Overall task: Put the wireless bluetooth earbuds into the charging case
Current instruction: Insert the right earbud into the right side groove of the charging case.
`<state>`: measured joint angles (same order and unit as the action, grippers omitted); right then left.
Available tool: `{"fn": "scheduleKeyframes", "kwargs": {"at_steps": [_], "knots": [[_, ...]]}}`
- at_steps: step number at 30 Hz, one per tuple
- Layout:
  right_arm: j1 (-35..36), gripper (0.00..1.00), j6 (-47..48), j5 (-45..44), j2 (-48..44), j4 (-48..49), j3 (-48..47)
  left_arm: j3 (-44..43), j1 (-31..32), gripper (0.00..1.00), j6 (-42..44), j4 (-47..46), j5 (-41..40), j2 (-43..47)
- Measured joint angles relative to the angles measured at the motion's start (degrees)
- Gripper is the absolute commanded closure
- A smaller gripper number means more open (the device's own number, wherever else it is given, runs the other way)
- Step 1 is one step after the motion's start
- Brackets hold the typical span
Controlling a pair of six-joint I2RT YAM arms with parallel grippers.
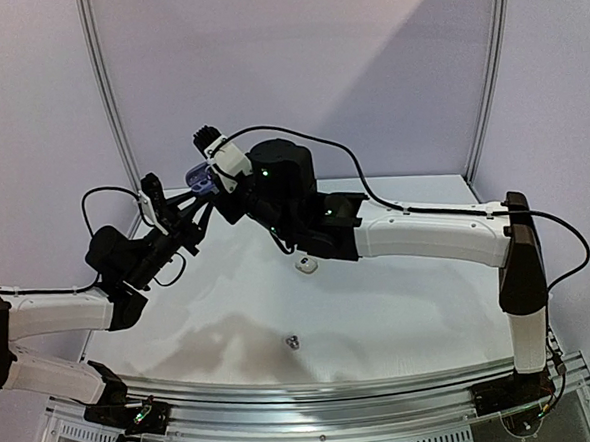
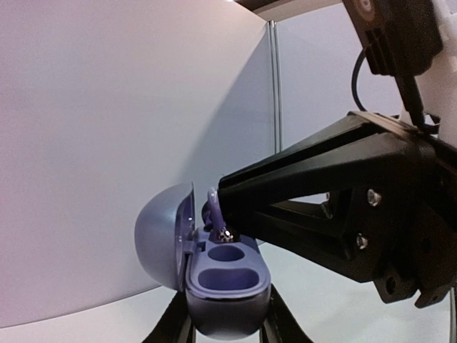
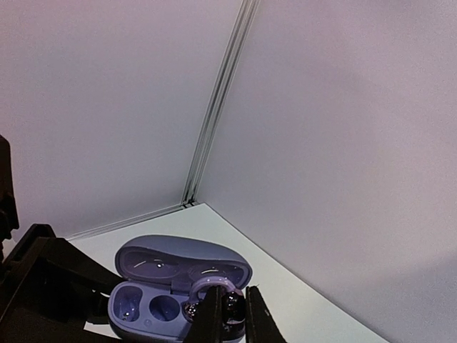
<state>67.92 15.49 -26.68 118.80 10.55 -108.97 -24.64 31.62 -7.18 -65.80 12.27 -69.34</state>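
Observation:
A purple charging case (image 2: pixel 228 282) is open, lid up, and held in the air between my left gripper's (image 2: pixel 227 325) fingers. It shows in the top view (image 1: pixel 200 177) and the right wrist view (image 3: pixel 153 300). My right gripper (image 3: pixel 232 316) is shut on a dark glossy earbud (image 3: pixel 230 309) with a purple ear loop. It holds the earbud at the case's right-hand pocket, also seen in the left wrist view (image 2: pixel 218 218). The two nearer pockets look empty. A dark silvery earbud (image 1: pixel 293 340) and a small white piece (image 1: pixel 306 265) lie on the table.
The white table (image 1: pixel 400 305) has back wall panels with a corner post (image 3: pixel 214 107) behind the case. Both arms meet above the table's back left. A metal rail (image 1: pixel 316 400) runs along the near edge.

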Motion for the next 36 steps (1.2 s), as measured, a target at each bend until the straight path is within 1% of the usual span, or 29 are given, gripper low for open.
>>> {"fn": "scheduleKeyframes", "kwargs": {"at_steps": [4,5,7,9,18,27,31,34,36], "knots": [[0.0,1.00,0.3,0.3,0.0,0.0,0.1,0.0,0.0,1.00,0.0,0.0,-0.5,0.0],[0.0,0.98,0.3,0.3,0.0,0.0,0.1,0.0,0.0,1.00,0.0,0.0,-0.5,0.0],[0.0,0.90,0.4,0.3,0.0,0.0,0.1,0.0,0.0,1.00,0.0,0.0,-0.5,0.0],[0.0,0.88,0.5,0.4,0.0,0.0,0.1,0.0,0.0,1.00,0.0,0.0,-0.5,0.0],[0.0,0.83,0.5,0.4,0.0,-0.4,0.1,0.0,0.0,1.00,0.0,0.1,-0.7,0.0],[0.0,0.84,0.0,0.4,-0.5,-2.0,0.7,0.3,0.0,1.00,0.3,0.7,-1.0,0.0],[-0.1,0.82,-0.3,0.4,-1.4,-3.3,1.4,0.3,0.0,1.00,0.3,0.9,-1.0,0.0],[-0.2,0.78,-1.0,0.7,-2.0,-4.2,1.7,0.3,0.0,1.00,0.4,0.9,-1.0,0.0],[-0.5,0.74,-1.7,1.2,-2.6,-4.9,2.2,0.3,0.0,1.00,0.5,0.9,-1.0,0.0]]}}
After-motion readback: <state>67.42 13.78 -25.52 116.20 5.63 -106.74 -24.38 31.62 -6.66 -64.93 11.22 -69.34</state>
